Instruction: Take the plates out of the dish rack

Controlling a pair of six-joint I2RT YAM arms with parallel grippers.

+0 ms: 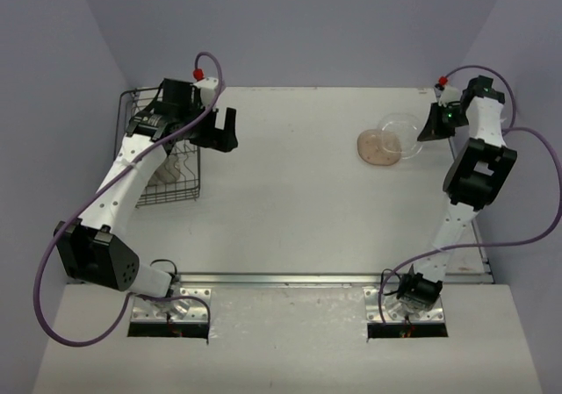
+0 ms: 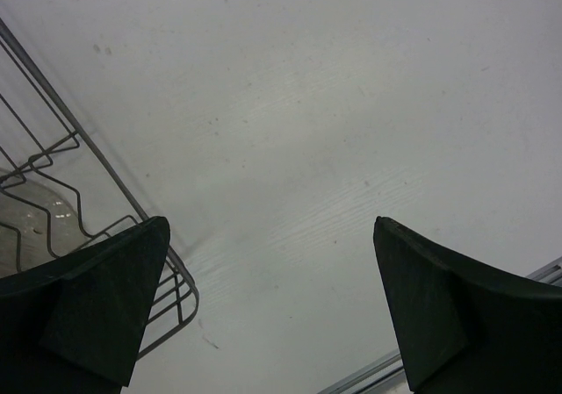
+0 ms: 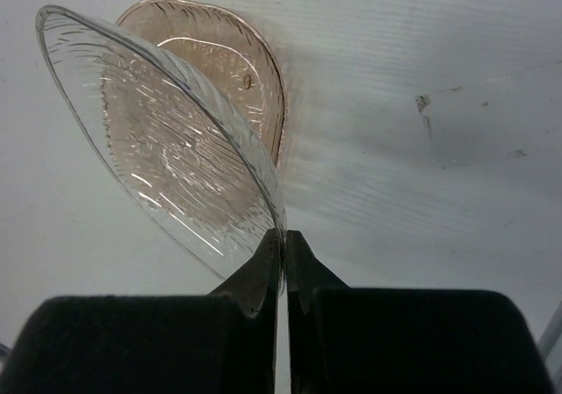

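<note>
At the right gripper, jaws pressed together on the rim of the clear plate — the plate rises from the pinch, tilted up and leftward, its hollow face toward the wrist. Just beyond it the pink plate lies flat on the table; whether the two touch is unclear. Setting down probably means lowering the wrist and tipping the clear plate flat onto or beside the pink. The left gripper is spread wide and empty; the rack sits just to its left — a pale plate inside, tilt unclear. The left arm is far nearer.
</note>
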